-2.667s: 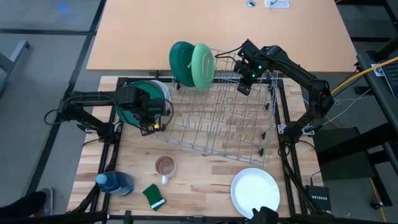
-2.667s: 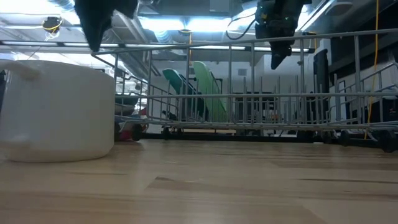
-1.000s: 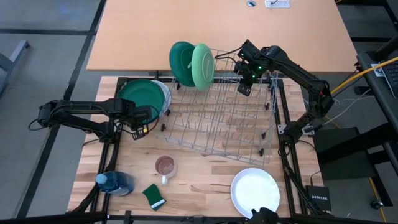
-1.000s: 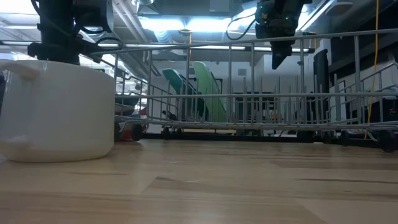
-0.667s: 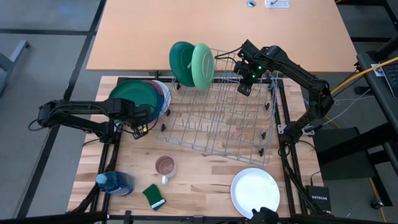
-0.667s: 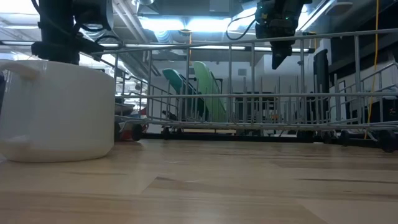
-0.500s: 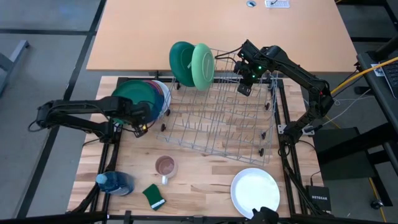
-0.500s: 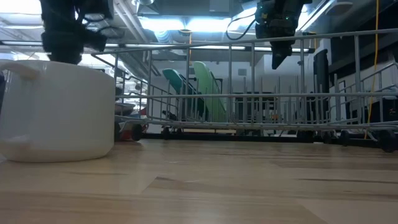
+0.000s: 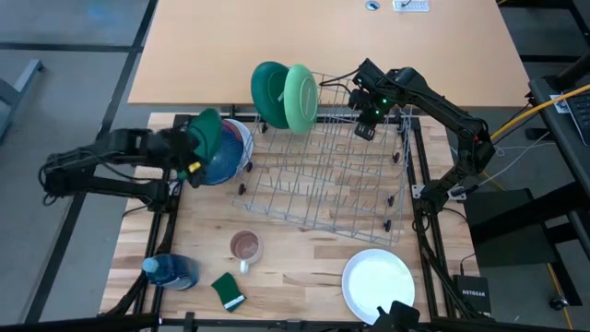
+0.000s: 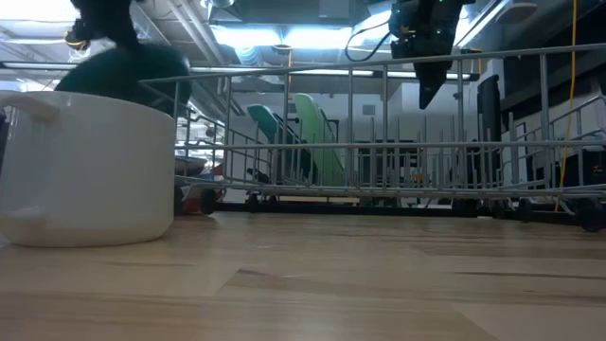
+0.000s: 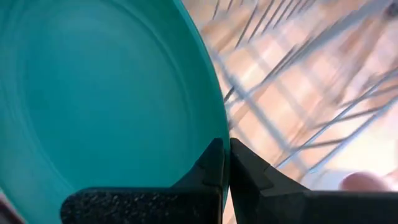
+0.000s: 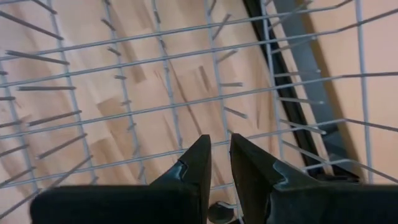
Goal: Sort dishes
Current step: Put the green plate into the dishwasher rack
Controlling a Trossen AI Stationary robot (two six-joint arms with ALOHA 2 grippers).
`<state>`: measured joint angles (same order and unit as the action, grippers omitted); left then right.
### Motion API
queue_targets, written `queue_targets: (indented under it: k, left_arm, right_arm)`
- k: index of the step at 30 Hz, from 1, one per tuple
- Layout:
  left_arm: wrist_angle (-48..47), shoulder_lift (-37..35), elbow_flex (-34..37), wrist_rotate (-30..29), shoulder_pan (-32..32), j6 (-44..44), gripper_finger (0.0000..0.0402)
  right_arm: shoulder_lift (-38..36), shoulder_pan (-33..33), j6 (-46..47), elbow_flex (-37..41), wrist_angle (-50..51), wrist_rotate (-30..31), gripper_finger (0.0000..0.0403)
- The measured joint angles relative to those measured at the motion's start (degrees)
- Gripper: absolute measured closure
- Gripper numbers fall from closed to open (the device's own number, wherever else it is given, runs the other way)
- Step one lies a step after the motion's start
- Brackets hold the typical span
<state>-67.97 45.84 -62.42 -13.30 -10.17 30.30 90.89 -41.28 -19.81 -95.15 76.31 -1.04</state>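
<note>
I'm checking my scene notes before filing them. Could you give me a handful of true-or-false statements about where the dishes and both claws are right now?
1. The left claw is shut on the rim of a dark green round plate. True.
2. Two green round plates stand upright in the wire dish rack. True.
3. The white round plate sits in the rack. False: it lies flat on the wooden table, near the front edge.
4. The right claw grips a plate. False: it holds nothing, above the rack's far corner.

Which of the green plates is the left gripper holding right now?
The dark green plate lifted off the stack at the table's left, pinched at its rim by the left gripper. The other two green plates stand upright in the rack, untouched.
</note>
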Motion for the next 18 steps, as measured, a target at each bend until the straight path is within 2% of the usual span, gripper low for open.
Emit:
queue_targets:
  k: [6, 11, 18]
  left_arm:
    - [7.49, -2.69, -4.24, 0.32, 0.0, 0.08, 0.0401]
    - [19.04, -3.01, -4.46, 5.91, 0.0, 0.15, 0.0401]
    - [30.65, 0.59, -4.46, 14.23, 0.09, 4.19, 0.0401]
  right_arm:
    - [-0.02, 0.0, -0.16, -0.02, 0.0, 0.59, 0.0338]
    - [-0.04, -0.01, -2.09, -0.04, 0.0, 0.65, 0.0338]
    - [-0.07, -2.83, -5.3, -0.04, 0.02, 2.16, 0.0338]
